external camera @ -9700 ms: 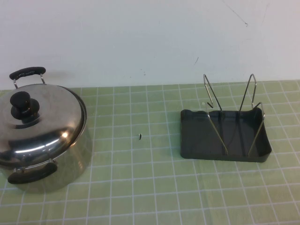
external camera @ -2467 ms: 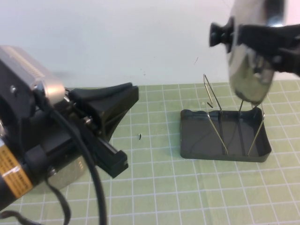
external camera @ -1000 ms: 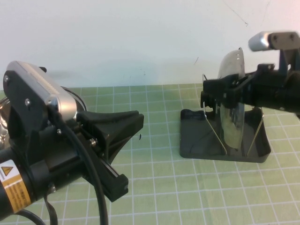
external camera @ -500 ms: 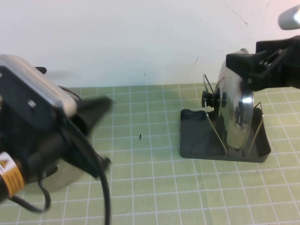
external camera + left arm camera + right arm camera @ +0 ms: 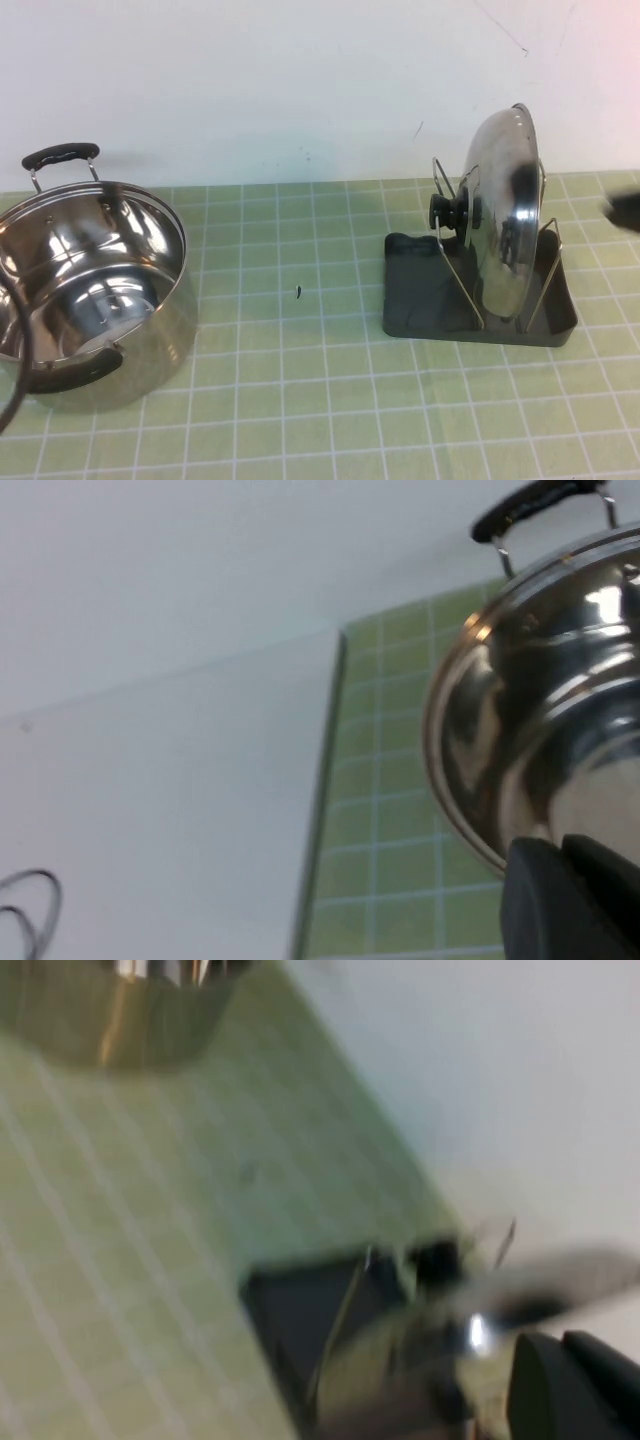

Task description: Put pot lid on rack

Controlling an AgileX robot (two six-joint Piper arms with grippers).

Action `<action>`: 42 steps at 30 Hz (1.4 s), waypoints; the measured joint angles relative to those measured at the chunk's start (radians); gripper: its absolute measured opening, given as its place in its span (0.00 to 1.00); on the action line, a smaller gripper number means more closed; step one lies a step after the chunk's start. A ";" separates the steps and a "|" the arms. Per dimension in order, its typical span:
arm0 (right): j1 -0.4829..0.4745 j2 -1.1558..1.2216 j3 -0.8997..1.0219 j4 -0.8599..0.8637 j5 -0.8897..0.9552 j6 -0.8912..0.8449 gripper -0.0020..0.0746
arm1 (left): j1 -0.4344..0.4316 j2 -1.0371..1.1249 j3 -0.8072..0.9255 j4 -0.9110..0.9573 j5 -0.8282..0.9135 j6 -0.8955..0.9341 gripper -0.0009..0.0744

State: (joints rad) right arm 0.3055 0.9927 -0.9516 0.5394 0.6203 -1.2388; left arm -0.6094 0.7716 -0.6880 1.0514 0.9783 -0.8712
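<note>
Presently, the domed shiny steel pot lid [image 5: 508, 215] with black knob stands on edge between the thin wire loops of the dark grey plastic rack [image 5: 420, 315]. Left hand [image 5: 575, 900], beside the deep steel pot [image 5: 85, 290], is closed and empty; right hand [image 5: 575, 1385], near the rack, likewise.

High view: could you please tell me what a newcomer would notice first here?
The lid stands on edge in the rack on the right, between its wire loops, knob facing left. On the left the pot sits open. The right tool is shut, a dark sliver at the right edge, clear of the lid; the left tool, shut too, shows only in its wrist view beside the pot.
</note>
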 joint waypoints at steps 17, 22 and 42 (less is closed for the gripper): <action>0.000 -0.452 0.143 -0.510 0.115 0.634 0.02 | 0.000 -0.529 0.223 -0.336 -0.530 0.044 0.01; 0.000 -0.596 0.345 -0.409 0.028 0.634 0.02 | 0.000 -0.607 0.426 -0.336 -0.752 -0.002 0.01; 0.000 -0.798 0.607 -0.320 0.011 0.642 0.02 | 0.000 -0.616 0.569 -0.328 -0.915 -0.021 0.01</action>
State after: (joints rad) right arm 0.3055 0.1947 -0.3446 0.2193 0.6312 -0.5968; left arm -0.6094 0.1559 -0.1187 0.7233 0.0629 -0.8922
